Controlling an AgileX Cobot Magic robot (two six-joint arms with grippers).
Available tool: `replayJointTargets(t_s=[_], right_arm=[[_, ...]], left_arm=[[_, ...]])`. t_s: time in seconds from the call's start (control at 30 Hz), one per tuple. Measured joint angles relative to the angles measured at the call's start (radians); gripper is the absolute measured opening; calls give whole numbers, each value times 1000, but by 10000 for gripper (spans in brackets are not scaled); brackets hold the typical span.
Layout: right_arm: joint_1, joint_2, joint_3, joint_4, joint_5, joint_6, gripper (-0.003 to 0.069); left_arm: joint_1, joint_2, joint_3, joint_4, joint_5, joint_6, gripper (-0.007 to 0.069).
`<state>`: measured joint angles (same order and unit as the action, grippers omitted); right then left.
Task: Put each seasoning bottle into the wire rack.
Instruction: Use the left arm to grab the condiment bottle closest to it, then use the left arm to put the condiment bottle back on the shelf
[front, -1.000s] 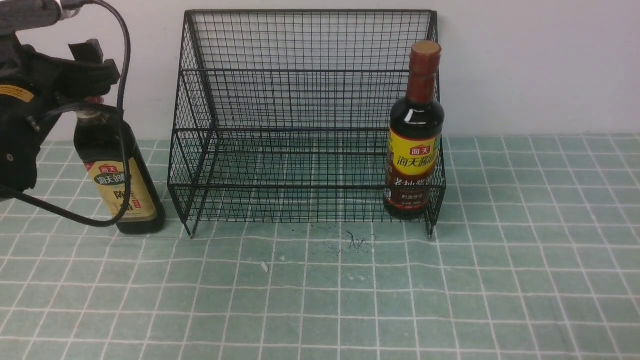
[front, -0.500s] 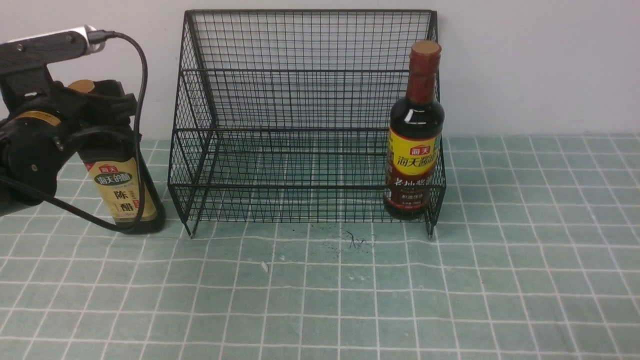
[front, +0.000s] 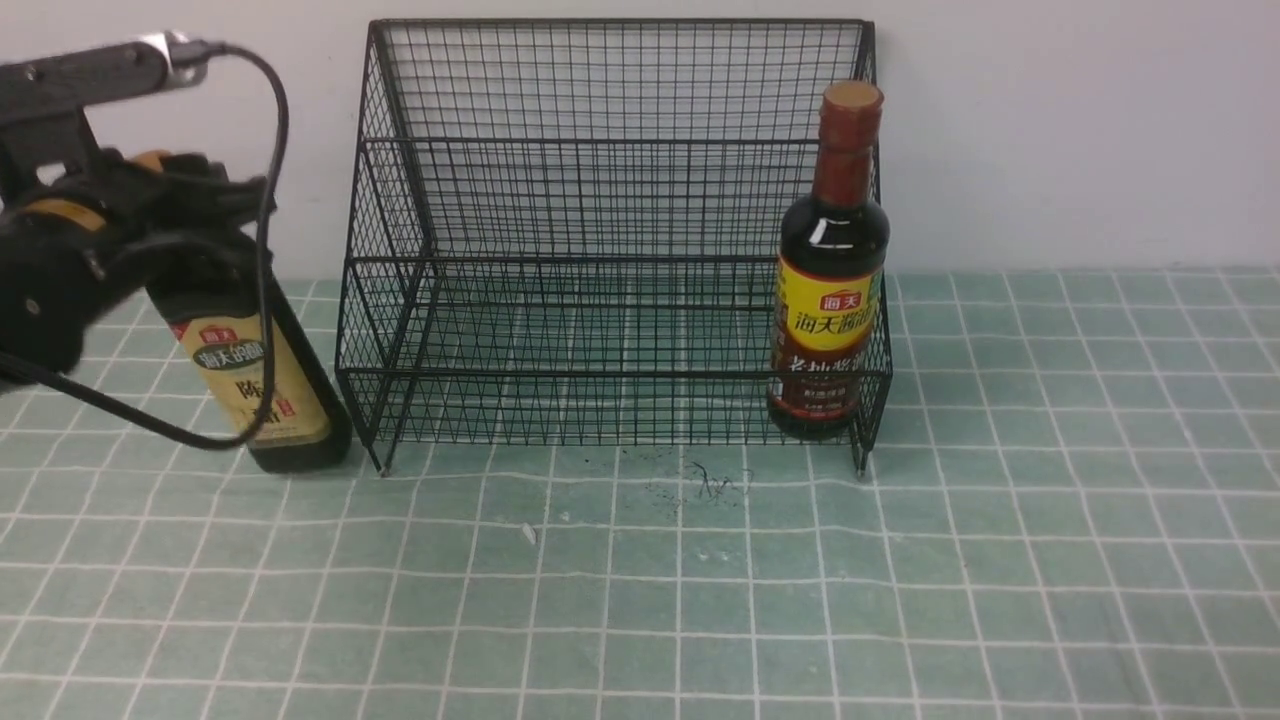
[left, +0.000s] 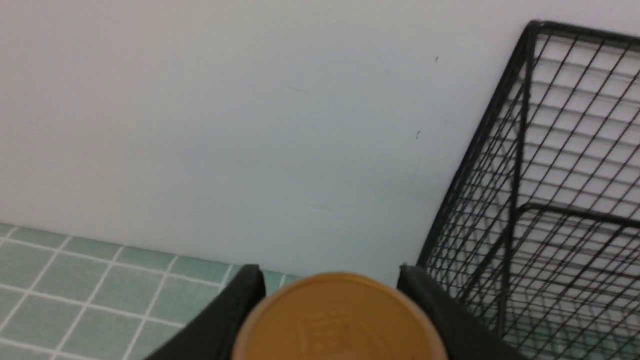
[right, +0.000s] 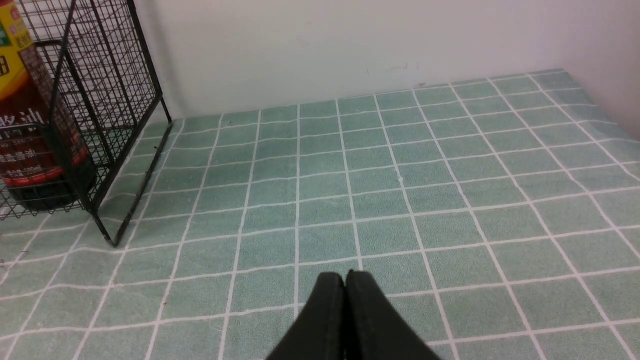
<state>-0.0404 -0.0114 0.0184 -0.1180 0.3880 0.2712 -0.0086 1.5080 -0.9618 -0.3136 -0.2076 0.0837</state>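
The gold-capped bottle (front: 255, 385) with the beige label is tilted just left of the wire rack (front: 600, 140), its base close to the rack's front left foot. My left gripper (front: 185, 200) is shut on its neck; in the left wrist view the gold cap (left: 340, 320) fills the gap between the fingers (left: 250, 290). The bottle with the long brown-red neck (front: 828, 300) stands upright in the rack's lower tier at the right end, and shows in the right wrist view (right: 30, 125). My right gripper (right: 345, 275) is shut and empty above the tiles, right of the rack.
The rack (left: 550, 175) stands against the white wall (front: 1050, 130), and its right side (right: 100, 100) shows in the right wrist view. Green tiled cloth (front: 700, 600) covers the table. A black cable (front: 265, 150) loops over the left arm in front of the bottle.
My left gripper has closed round the gold-capped bottle's neck. The bottle now leans, its base shifted a little right toward the rack. The other bottle and right arm have not moved.
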Motion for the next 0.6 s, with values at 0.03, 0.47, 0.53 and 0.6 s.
replayJointTargets(t_s=[0.03, 0.47, 0.53, 0.6], right_arm=[[0, 0, 0, 0, 0, 0, -14], [0, 0, 0, 0, 0, 0, -14], [0, 0, 0, 0, 0, 0, -14], [0, 0, 0, 0, 0, 0, -14]], left_arm=[[0, 0, 0, 0, 0, 0, 304], [-34, -91, -329, 16, 271, 6, 302], [-70, -91, -365, 16, 285, 18, 302], [-103, -85, -396, 16, 285, 30, 302]])
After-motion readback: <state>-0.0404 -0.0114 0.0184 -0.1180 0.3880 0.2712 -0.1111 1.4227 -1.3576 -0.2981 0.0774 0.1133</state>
